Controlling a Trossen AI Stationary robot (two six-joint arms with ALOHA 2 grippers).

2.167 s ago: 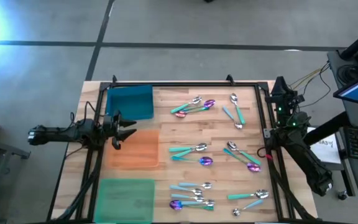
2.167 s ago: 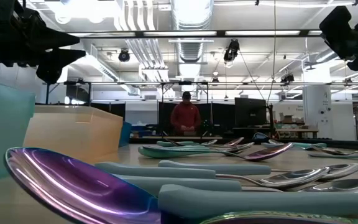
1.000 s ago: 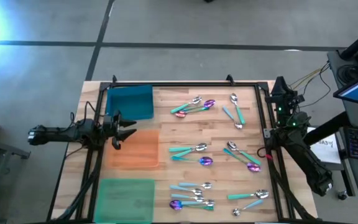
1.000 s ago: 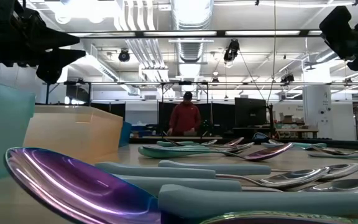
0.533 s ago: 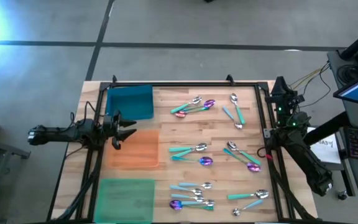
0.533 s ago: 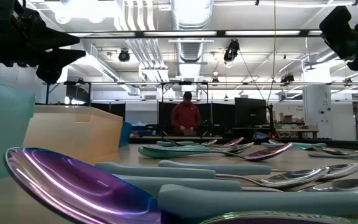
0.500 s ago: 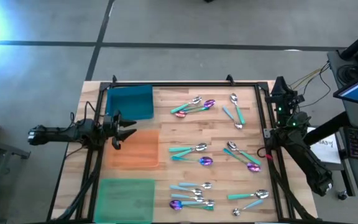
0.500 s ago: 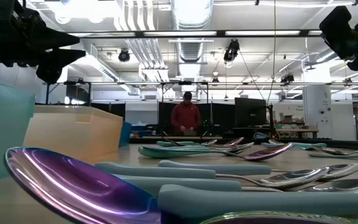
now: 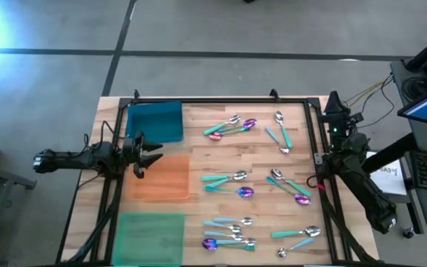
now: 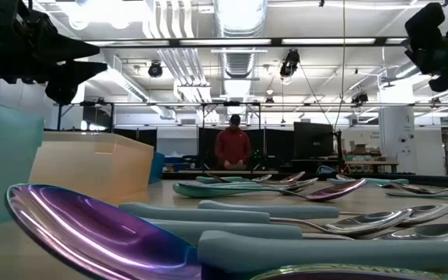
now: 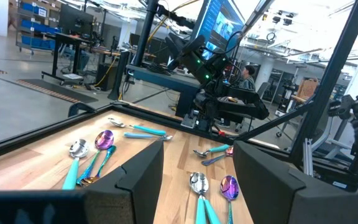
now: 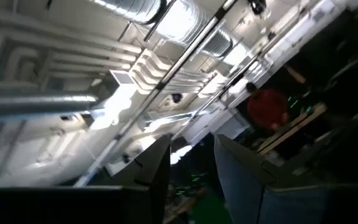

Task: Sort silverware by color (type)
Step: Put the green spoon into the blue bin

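Observation:
The silverware lies in several loose groups on the wooden table: far middle (image 9: 232, 124), far right (image 9: 280, 130), middle (image 9: 227, 179), right (image 9: 291, 185), near middle (image 9: 228, 233) and near right (image 9: 299, 236). The pieces have silver or purple-pink heads and teal or pale-blue handles. My left gripper (image 9: 154, 154) is open and empty, held above the table's left side between the blue bin and the orange bin; its wrist view (image 11: 197, 186) looks across at the spoons. My right gripper (image 9: 332, 111) is open and empty, raised at the table's right edge; its wrist view (image 12: 194, 186) looks up at the ceiling.
Three bins lie along the left side: blue (image 9: 155, 121) far, orange (image 9: 160, 176) middle, green (image 9: 152, 236) near. A black frame (image 9: 221, 101) rims the table. A purple spoon head (image 10: 99, 225) lies close to the low camera. A person (image 10: 232, 148) stands far behind the table.
My right gripper has shifted slightly, high at the table's right edge. The silverware and my left gripper have stayed put.

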